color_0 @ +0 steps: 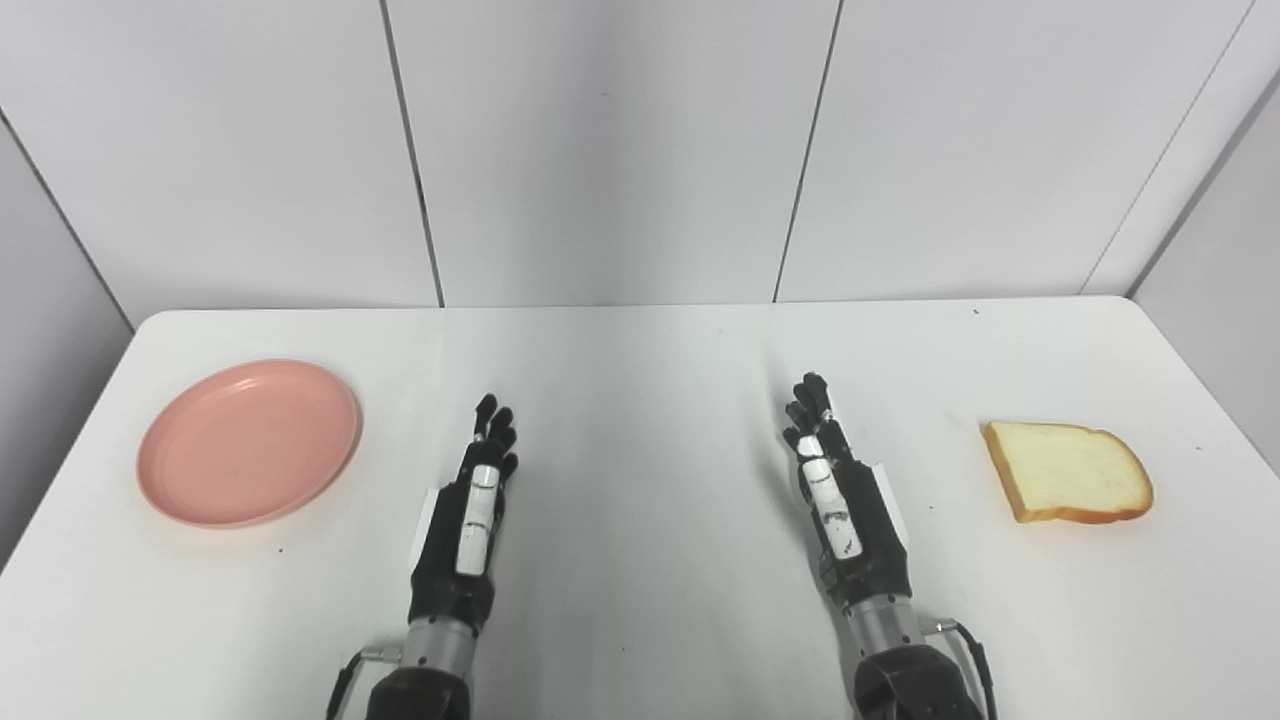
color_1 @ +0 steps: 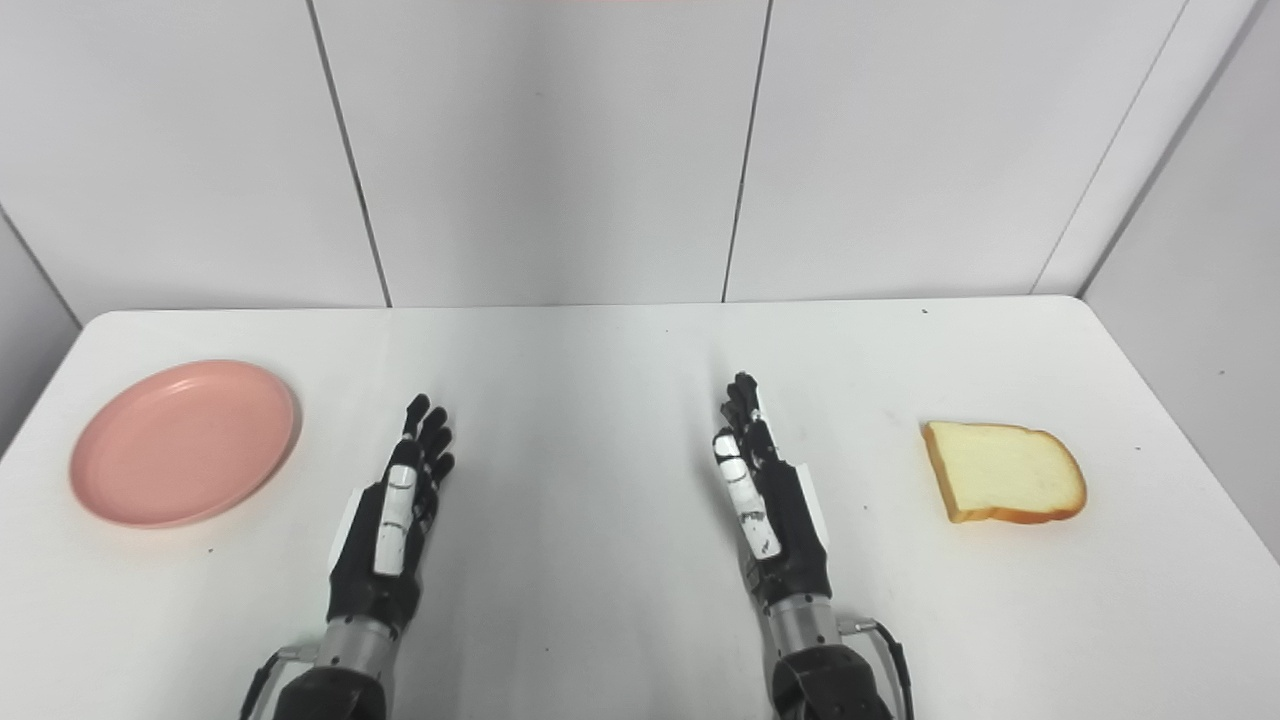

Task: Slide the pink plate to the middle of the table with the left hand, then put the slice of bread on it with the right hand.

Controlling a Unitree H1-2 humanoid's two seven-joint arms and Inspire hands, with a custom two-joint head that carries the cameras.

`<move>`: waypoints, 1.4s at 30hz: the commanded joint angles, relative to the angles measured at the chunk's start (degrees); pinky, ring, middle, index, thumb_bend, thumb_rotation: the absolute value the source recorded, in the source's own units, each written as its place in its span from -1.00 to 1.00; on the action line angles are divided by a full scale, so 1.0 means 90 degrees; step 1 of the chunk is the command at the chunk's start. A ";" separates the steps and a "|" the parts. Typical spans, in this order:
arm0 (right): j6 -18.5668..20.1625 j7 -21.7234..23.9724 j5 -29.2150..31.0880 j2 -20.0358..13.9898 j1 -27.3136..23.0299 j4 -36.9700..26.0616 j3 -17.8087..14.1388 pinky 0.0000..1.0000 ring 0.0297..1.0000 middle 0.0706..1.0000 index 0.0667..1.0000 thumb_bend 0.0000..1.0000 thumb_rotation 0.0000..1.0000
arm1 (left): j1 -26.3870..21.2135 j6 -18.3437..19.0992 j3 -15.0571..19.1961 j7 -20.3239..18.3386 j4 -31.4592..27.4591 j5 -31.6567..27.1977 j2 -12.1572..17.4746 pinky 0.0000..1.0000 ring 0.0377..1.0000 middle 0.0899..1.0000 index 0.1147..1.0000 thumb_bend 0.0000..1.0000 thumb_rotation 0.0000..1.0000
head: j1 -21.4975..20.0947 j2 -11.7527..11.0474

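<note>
pink plate (color_0: 248,443) near table (color_0: 640,350) left edge, untouched; left hand (color_0: 470,510) empty, fingers extended, beside it, placed to push it; right hand (color_0: 835,490) empty, extended, waiting; slice of bread (color_0: 1068,472) flat near right edge

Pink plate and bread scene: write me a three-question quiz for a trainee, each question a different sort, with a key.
1. True or false: the slice of bread already lies on the pink plate.
2. Multiple choice: the left hand is (A) gripping the plate's rim, (B) open, touching neither plate nor bread, (C) holding the bread.
3. Fill in: the bread lies on the table to the ____ of the right hand.

Key: 1 false; 2 B; 3 right.
</note>
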 commanded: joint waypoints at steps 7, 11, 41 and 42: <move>0.0247 0.0165 0.0074 -0.0152 0.0126 -0.0472 0.0034 1.00 1.00 1.00 1.00 0.23 0.71 | 0.0402 0.0267 0.0054 0.0059 -0.0589 -0.0155 -0.0130 1.00 1.00 1.00 1.00 0.28 0.99 | 0.0092 0.0090; 0.0220 0.0227 0.0052 -0.0216 0.0148 -0.0481 0.0074 1.00 1.00 1.00 1.00 0.23 0.70 | 0.0405 0.0372 0.0132 -0.0026 -0.0565 -0.0325 -0.0083 1.00 1.00 1.00 1.00 0.31 1.00 | 0.0090 0.0146; 0.0423 -0.0021 0.0104 0.0027 0.0070 -0.0501 -0.0076 1.00 1.00 1.00 1.00 0.36 0.62 | -0.0030 -0.0116 0.0150 -0.0335 0.0078 -0.0387 0.0343 1.00 1.00 1.00 1.00 0.38 1.00 | 0.0160 0.0497; 0.0415 -0.0020 0.0108 0.0025 0.0065 -0.0490 -0.0078 1.00 1.00 1.00 1.00 0.37 0.62 | -0.0033 -0.0128 0.0154 -0.0333 0.0090 -0.0390 0.0342 1.00 1.00 1.00 1.00 0.37 1.00 | 0.0160 0.0497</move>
